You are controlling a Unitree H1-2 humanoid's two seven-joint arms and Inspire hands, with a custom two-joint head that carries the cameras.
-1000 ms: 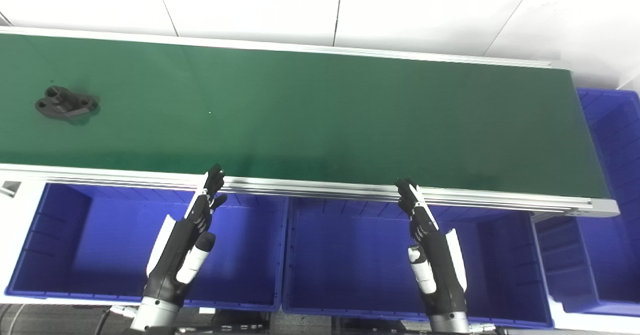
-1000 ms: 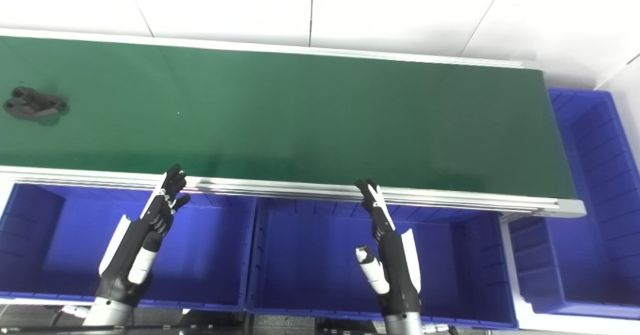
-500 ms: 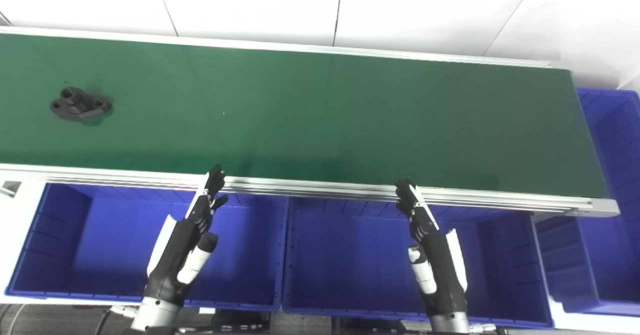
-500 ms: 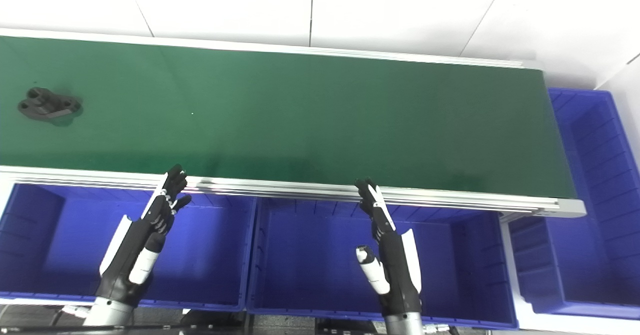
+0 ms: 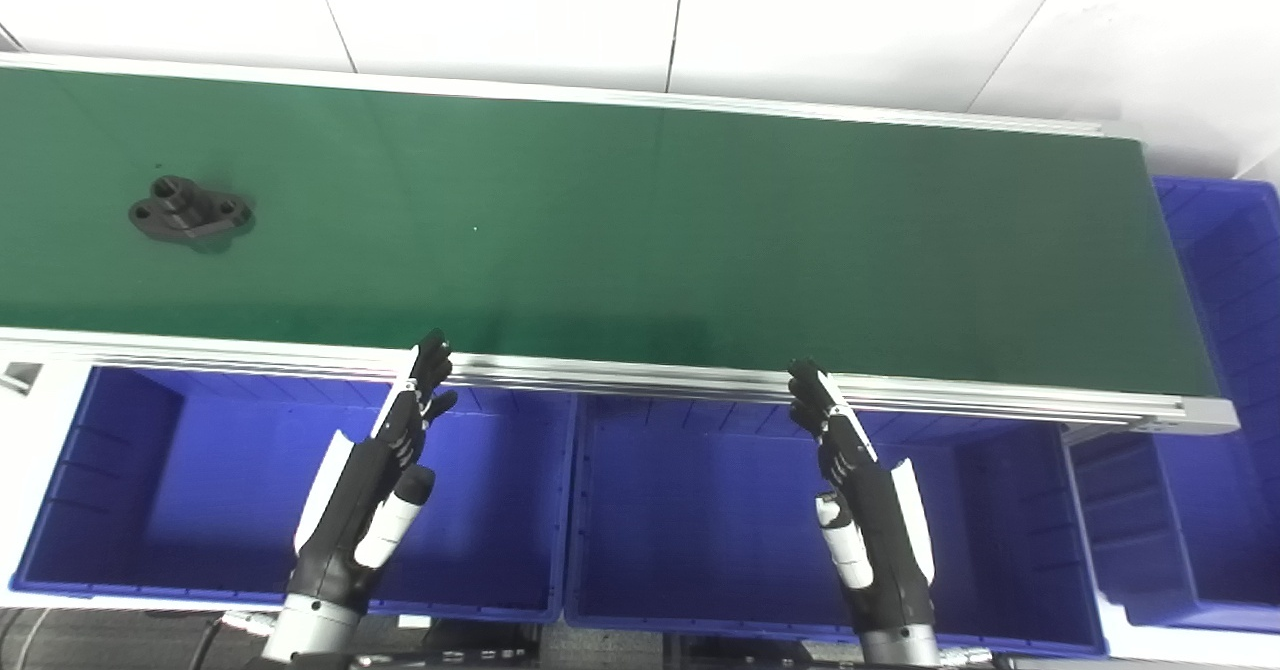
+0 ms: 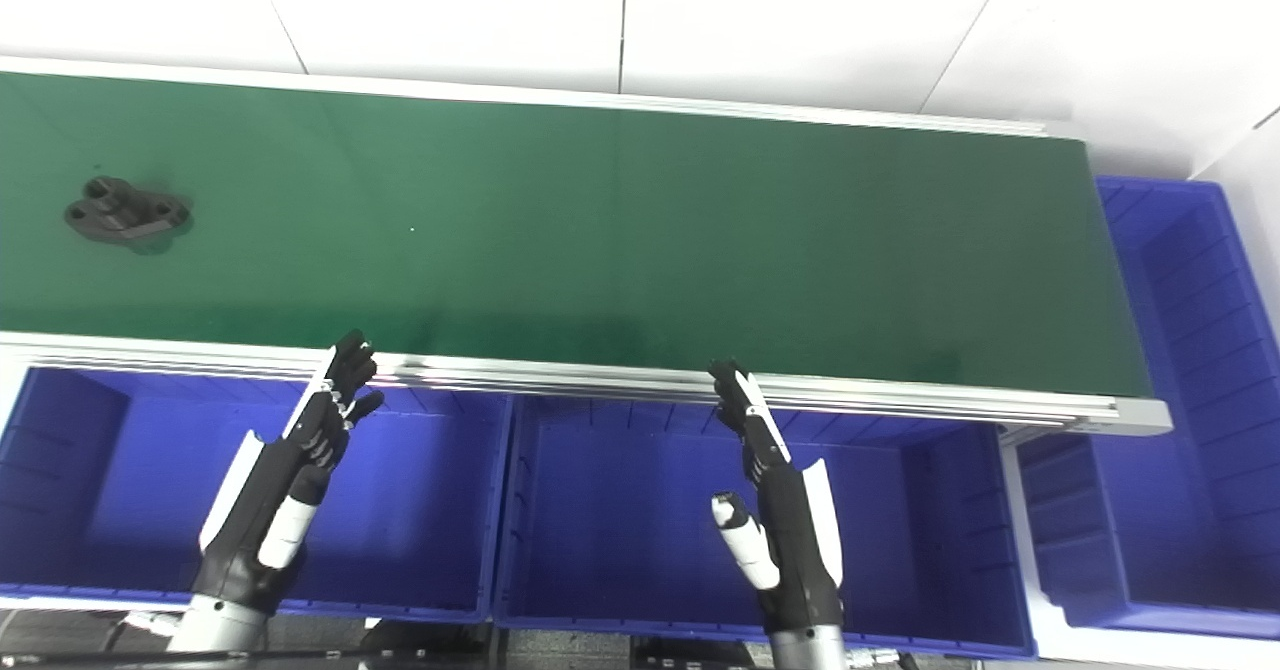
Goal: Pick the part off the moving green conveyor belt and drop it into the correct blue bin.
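A black flanged part (image 5: pixel 190 221) with holes lies flat on the green conveyor belt (image 5: pixel 640 240) at the far left; it also shows in the right eye view (image 6: pixel 126 220). My left hand (image 5: pixel 375 480) is open and empty, held over the left blue bin (image 5: pixel 140 480), fingertips at the belt's near rail. My right hand (image 5: pixel 860 495) is open and empty over the middle blue bin (image 5: pixel 700 510), fingertips at the same rail. Both hands are far from the part.
A third blue bin (image 5: pixel 1220 370) stands at the belt's right end. The aluminium rail (image 5: pixel 640 375) runs along the belt's near edge between hands and belt. A white wall rises behind the belt.
The black part has ridden the belt to the right. Both hands have stayed almost still.
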